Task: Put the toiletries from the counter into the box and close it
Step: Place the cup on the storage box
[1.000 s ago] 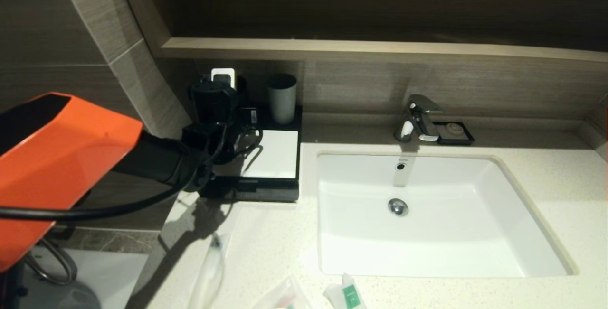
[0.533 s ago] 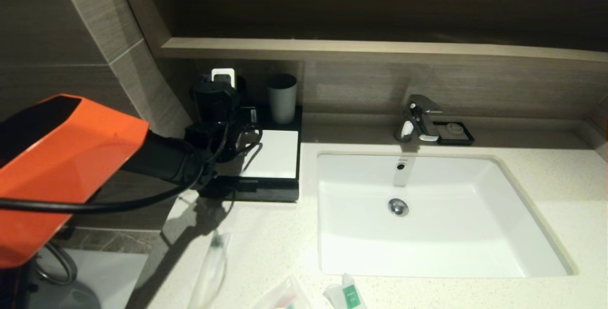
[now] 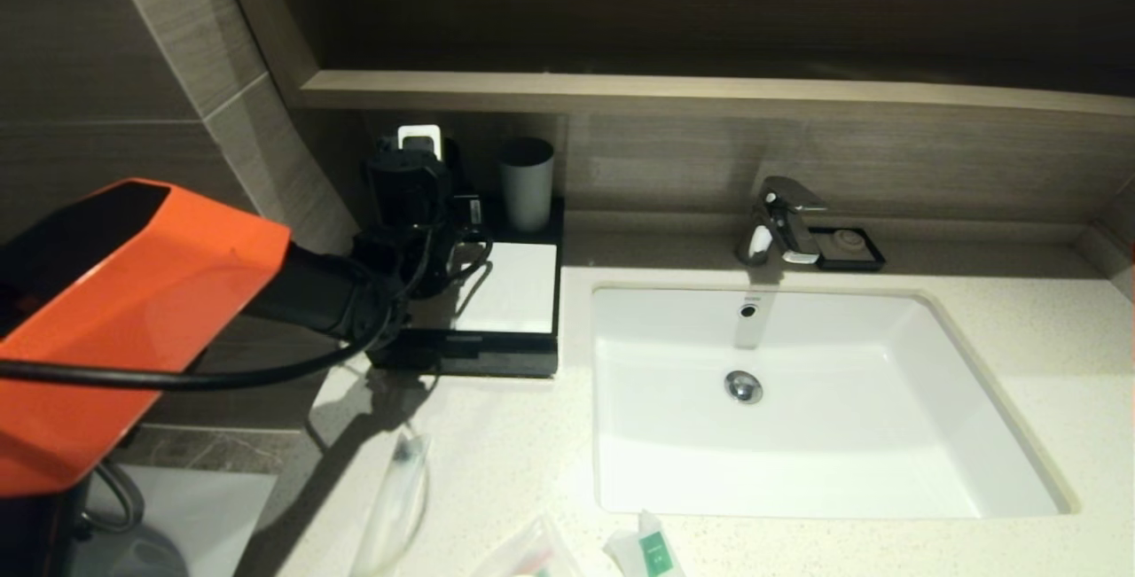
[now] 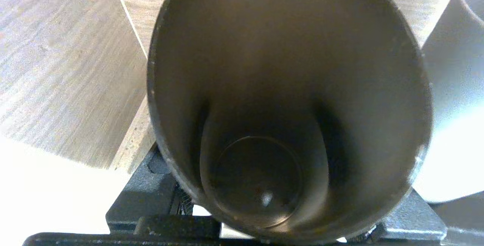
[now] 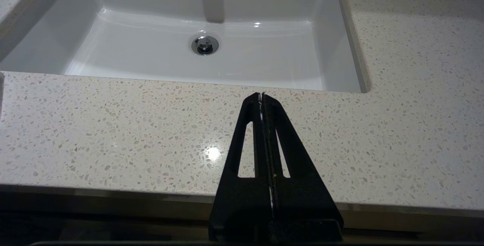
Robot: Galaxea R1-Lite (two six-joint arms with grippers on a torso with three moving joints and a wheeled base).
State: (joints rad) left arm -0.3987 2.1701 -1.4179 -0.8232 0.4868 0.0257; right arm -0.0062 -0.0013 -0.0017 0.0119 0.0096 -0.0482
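Observation:
The black box [image 3: 479,355] with a white top panel stands at the back left of the speckled counter [image 3: 497,453], its drawer shut. A long thin sleeve [image 3: 395,506], a clear pouch [image 3: 532,555] and a white sachet with a green label [image 3: 652,550] lie at the counter's front edge. My left gripper [image 3: 408,183] is over the back of the box. In the left wrist view it [image 4: 280,215] is closed on a dark cup, a finger on each side. My right gripper [image 5: 262,96] is shut and empty above the counter's front edge.
A grey cup [image 3: 526,183] stands on the back of the box beside the dark cup. A white basin [image 3: 931,355], a chrome faucet [image 3: 780,222] and a black soap dish [image 3: 849,247] lie to the right. A wooden ledge [image 3: 709,94] runs above.
My left arm has reached a little farther toward the back wall and to the right. The toiletries and the box have not moved.

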